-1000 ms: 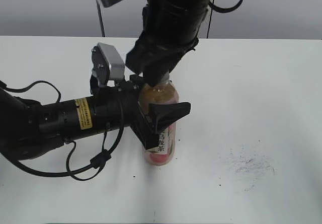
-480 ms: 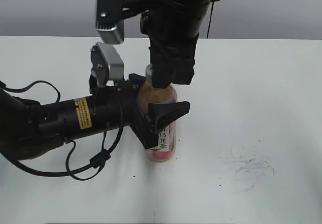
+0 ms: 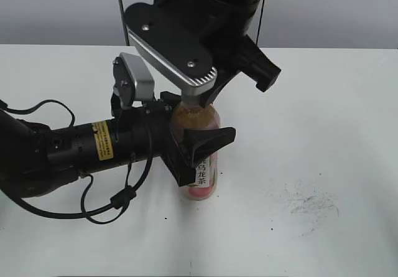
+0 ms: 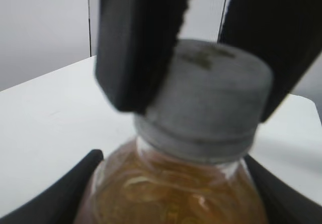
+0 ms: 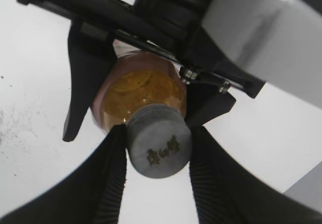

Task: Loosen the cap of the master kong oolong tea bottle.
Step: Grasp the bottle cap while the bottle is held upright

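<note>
The master kong oolong tea bottle (image 3: 202, 171) stands upright on the white table, amber tea above a pink label. My left gripper (image 3: 202, 154) reaches in from the left and is shut on the bottle's body, its black fingers (image 4: 65, 194) flanking the shoulder. The grey ribbed cap (image 5: 158, 146) with a dark mark on top sits between the ribbed pads of my right gripper (image 5: 157, 133), which comes down from above and is shut on it. In the left wrist view the cap (image 4: 211, 98) is pinched between two dark fingers. In the exterior view the right wrist's camera mount hides the top of the cap.
The white table (image 3: 323, 115) stretches away to the right, with a grey smudge (image 3: 311, 205) at front right. Black cables (image 3: 106, 208) loop under the left arm. A grey wall runs behind the table.
My right wrist has turned about the cap, swinging its silver camera mount round to the front. The bottle and the left arm have stayed put.
</note>
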